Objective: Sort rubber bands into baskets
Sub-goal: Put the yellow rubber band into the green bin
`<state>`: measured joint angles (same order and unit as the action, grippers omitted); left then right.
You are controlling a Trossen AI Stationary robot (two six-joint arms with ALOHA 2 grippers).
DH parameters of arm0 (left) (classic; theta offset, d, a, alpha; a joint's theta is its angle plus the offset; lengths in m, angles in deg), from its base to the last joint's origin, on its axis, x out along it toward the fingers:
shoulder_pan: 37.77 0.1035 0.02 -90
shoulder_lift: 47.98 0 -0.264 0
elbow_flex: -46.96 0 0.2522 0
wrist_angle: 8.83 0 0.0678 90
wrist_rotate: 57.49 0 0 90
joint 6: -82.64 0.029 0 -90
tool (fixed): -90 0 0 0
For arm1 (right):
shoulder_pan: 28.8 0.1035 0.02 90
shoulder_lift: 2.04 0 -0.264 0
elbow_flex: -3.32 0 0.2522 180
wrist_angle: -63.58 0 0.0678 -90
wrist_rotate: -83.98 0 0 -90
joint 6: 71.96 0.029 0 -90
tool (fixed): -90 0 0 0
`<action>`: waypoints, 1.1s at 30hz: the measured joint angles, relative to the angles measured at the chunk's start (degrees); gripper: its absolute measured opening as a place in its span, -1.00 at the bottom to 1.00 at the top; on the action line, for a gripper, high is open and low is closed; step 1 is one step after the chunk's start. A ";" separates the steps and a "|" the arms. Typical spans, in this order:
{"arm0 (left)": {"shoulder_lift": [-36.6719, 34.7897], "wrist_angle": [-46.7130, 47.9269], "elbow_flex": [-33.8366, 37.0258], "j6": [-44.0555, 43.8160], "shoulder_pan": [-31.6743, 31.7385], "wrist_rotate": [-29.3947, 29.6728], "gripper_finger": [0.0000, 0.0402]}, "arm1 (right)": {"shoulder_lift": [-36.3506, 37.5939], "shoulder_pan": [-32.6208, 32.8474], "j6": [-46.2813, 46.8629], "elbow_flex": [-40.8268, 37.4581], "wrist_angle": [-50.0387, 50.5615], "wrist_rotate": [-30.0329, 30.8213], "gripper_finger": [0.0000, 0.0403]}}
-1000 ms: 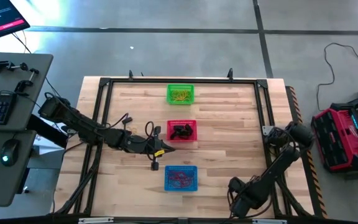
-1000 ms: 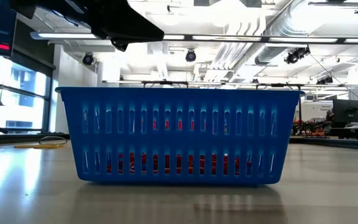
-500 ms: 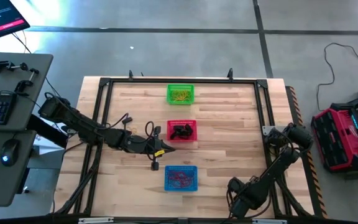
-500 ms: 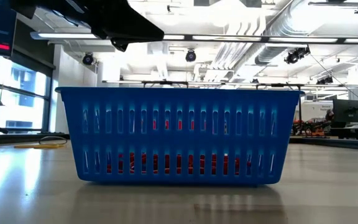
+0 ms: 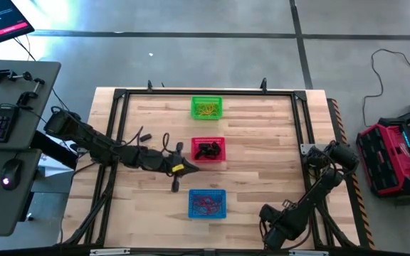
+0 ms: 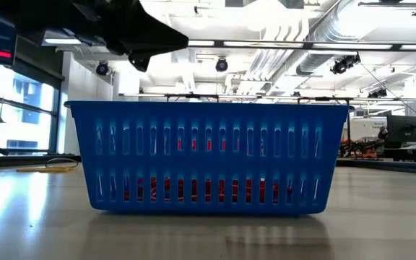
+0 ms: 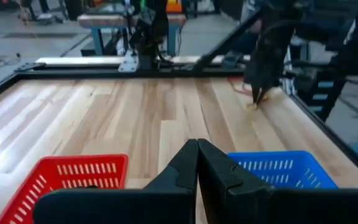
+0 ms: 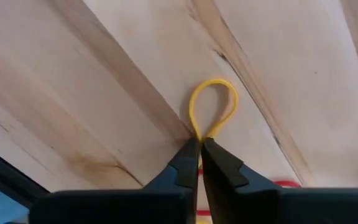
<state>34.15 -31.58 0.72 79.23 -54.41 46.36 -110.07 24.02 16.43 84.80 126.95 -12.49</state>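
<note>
Our right fingers (image 8: 200, 163) are pinched together on a yellow rubber band (image 8: 213, 107), whose loop lies flat on the wooden table (image 8: 104, 81) just ahead of the tips; a red-orange band (image 8: 284, 183) peeks out just beside them. Our left fingers (image 7: 197, 163) are pressed shut with nothing between them. Just beyond them sit the red basket (image 7: 67, 180) and the blue basket (image 7: 281, 169), one to either side. The green basket (image 5: 206, 107) stands farthest off.

We see the left end effector (image 5: 189, 169) sitting slightly farther back than before, while the right end effector (image 8: 200, 144) now pinches a thin yellow rubber band loop (image 8: 213, 107).
</note>
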 joint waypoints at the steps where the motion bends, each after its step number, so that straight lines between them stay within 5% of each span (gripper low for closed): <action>1: 0.00 -1.44 0.76 -0.01 0.18 0.00 -1.00 | 0.00 0.01 -0.34 0.04 0.07 0.28 -0.95; 11: 0.00 -4.20 2.33 0.08 0.13 1.72 -1.00 | 0.63 -1.50 -7.41 8.78 9.92 10.50 -1.00; 15: 0.00 -4.17 2.33 0.12 0.13 1.72 -1.00 | 0.68 -2.36 -6.61 10.40 10.09 5.92 -0.97; 18: 0.00 -4.11 2.33 0.50 0.03 1.74 -1.00 | 0.68 -1.78 -4.80 8.54 5.25 0.11 -0.86; 27: 0.00 -4.09 2.33 1.65 -1.26 1.77 -1.00 | 0.66 -0.15 1.53 2.74 4.89 -1.39 -0.22; 33: 0.00 -4.06 2.33 1.57 -2.16 1.79 -1.00 | 0.66 -0.15 1.78 -1.82 -3.89 -2.74 -0.15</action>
<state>34.15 -35.64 3.05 80.81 -56.58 48.15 -109.41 23.86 18.20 82.98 123.06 -15.23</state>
